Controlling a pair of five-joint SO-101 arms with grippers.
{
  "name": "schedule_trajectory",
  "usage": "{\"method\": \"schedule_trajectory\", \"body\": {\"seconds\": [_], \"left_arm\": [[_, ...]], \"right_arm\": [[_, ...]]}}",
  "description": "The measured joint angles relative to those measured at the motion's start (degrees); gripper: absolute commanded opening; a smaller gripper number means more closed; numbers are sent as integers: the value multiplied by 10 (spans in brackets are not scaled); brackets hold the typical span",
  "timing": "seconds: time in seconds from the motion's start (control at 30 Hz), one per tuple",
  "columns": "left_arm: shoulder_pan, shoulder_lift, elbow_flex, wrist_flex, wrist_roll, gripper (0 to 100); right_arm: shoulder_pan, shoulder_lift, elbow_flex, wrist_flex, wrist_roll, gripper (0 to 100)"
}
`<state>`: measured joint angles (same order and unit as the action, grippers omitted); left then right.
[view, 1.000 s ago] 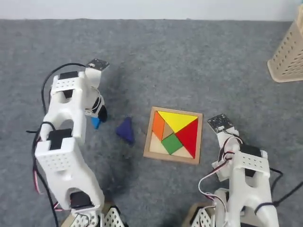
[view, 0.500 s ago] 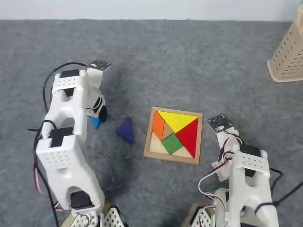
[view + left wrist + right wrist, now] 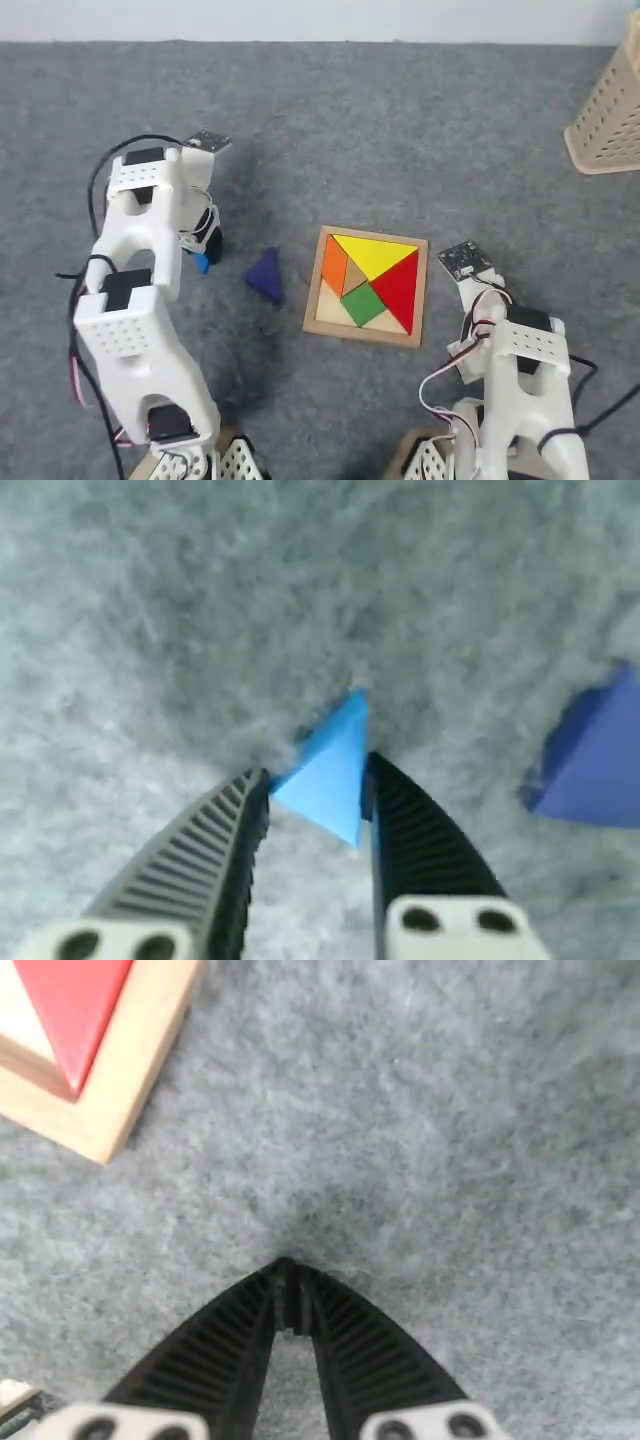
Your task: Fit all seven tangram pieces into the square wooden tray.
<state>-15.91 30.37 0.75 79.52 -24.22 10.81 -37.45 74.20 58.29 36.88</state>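
Left wrist view puts the left gripper [image 3: 315,772] right at the carpet, its fingers part open around the small blue triangle [image 3: 335,755]. Both ribbed pads are close to it, and it sits tilted between them. I judge the step in hand to be picking up this piece, with the lift not yet made. Just beyond it lies the purple piece [image 3: 595,750], apart from the gripper and loose on the carpet between the left arm and the wooden tray [image 3: 360,335].

The tray already holds five pieces — orange, yellow, red, green and tan. Bare wood [image 3: 328,306] shows along its lower left part.

Next I need a clean lift, a carry over the purple piece and a turn of the wrist so the triangle's edges match the gap. That looks fiddly.

My right gripper [image 3: 290,1280] rests with its fingers closed on nothing, low over the carpet just beside the tray's corner [image 3: 110,1120].
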Motion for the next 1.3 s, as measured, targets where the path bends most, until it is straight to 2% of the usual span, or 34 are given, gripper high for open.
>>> {"method": "schedule_trajectory", "body": {"seconds": [0.27, 0.43, 0.67, 0.83, 1.03, 1.17, 1.3], "left_arm": [[-1, -8, -1, 11, 0, 28], [2, -91, 2, 69, -3, 28], [70, -212, 1, 138, -2, 47], [55, -214, 4, 116, 0, 142], [-4, -114, 4, 46, -43, 175], [-11, -63, 4, 26, -84, 178], [-11, -48, 4, 8, -90, 177]], "right_arm": [[0, 0, 0, 0, 0, 9], [0, 0, 0, 0, 0, 9], [0, -1, 1, 0, 0, 8], [0, -8, 6, 0, 0, 8], [0, -8, 6, 0, 0, 8], [0, -8, 6, 0, 0, 8], [0, -8, 6, 0, 0, 8]]}}
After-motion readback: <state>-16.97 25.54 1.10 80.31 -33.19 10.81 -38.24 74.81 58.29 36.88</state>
